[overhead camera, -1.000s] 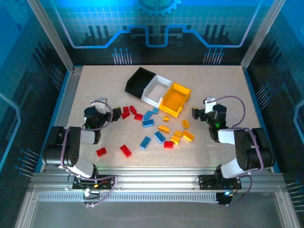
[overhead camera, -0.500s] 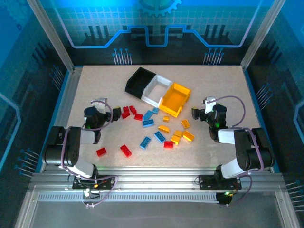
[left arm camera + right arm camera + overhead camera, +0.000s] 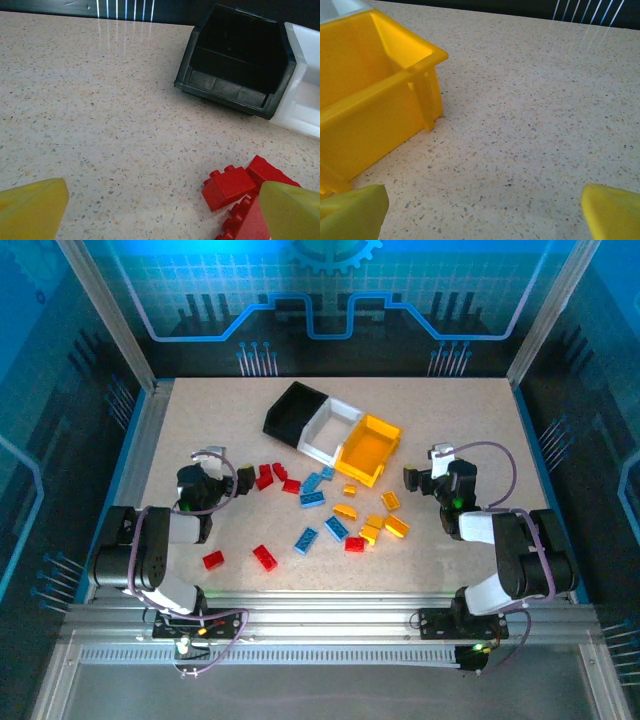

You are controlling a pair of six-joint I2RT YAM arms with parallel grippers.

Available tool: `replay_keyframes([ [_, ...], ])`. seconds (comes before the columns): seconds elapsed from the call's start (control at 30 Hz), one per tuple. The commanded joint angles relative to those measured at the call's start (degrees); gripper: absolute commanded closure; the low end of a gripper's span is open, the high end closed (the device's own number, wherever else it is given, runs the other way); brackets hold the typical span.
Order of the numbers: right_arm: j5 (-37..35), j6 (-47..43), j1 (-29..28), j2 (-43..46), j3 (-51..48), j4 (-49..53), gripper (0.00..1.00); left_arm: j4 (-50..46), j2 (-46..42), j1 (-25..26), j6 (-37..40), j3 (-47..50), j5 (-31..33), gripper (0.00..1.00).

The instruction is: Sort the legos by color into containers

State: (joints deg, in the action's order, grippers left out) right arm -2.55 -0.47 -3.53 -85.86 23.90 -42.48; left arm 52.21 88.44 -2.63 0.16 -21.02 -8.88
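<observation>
Three joined containers sit at the back middle: a black bin (image 3: 293, 412), a white bin (image 3: 330, 430) and a yellow-orange bin (image 3: 368, 449). Red, blue and yellow-orange legos lie scattered below them, red ones (image 3: 272, 477) towards the left, blue ones (image 3: 312, 498) in the middle, yellow-orange ones (image 3: 385, 525) on the right. My left gripper (image 3: 243, 478) hangs above the table, open beside the red bricks (image 3: 230, 185), nothing between its yellow fingertips (image 3: 32, 207). The black bin (image 3: 235, 60) lies ahead of it. My right gripper (image 3: 410, 478) stands open over bare table, right of the yellow-orange bin (image 3: 365, 90).
Two red bricks (image 3: 264, 557) lie apart near the front left. A raised metal frame borders the speckled table (image 3: 470, 420) at the front and sides. The back right corner offers free room.
</observation>
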Motion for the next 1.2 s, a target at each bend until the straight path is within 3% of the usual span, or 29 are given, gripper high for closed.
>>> replay_keyframes([
  [0.0,0.53,-0.09,0.5,-0.47,1.07,-0.5,0.0,1.0,0.2,-0.44,0.81,-0.51,-1.31,0.01],
  [0.17,-4.01,1.91,0.59,1.53,2.45,3.27,0.0,-2.96,-1.5,0.91,-0.15,-1.94,7.57,0.01],
  [0.3,-8.01,3.29,-0.61,6.67,11.57,25.29,0.0,-12.83,-8.19,1.41,-1.28,-4.22,12.22,0.01],
  [0.4,-2.1,10.07,-1.19,7.47,22.83,46.84,0.0,-18.95,-13.66,2.95,-2.44,-5.53,18.54,0.01],
  [0.53,5.69,13.35,-7.93,4.85,34.25,61.5,0.0,-38.16,-19.22,3.51,-18.42,-12.98,27.17,0.01],
  [0.6,6.64,14.55,-11.03,3.47,38.2,66.92,0.0,-50.36,-19.46,3.75,-21.86,-19.13,26.11,0.01],
  [0.77,9.47,19.6,-11.28,3.24,41.7,80.31,0.0,-67.18,-15.16,11.74,-15.57,-32.46,27.46,0.01],
  [0.97,6.73,24.9,-10.4,6.57,38.97,93.5,0.0,-75.27,-13.13,18.04,-28.26,-37.0,22.5,0.01],
  [1.07,7.12,27.57,-11.03,8.47,35.79,94.6,0.0,-75.96,-12.25,20.51,-32.42,-36.91,21.09,0.01],
  [1.17,6.8,29.65,-12.37,8.86,32.72,93.31,0.01,-76.69,-9.67,21.19,-33.25,-38.26,15.07,0.01],
])
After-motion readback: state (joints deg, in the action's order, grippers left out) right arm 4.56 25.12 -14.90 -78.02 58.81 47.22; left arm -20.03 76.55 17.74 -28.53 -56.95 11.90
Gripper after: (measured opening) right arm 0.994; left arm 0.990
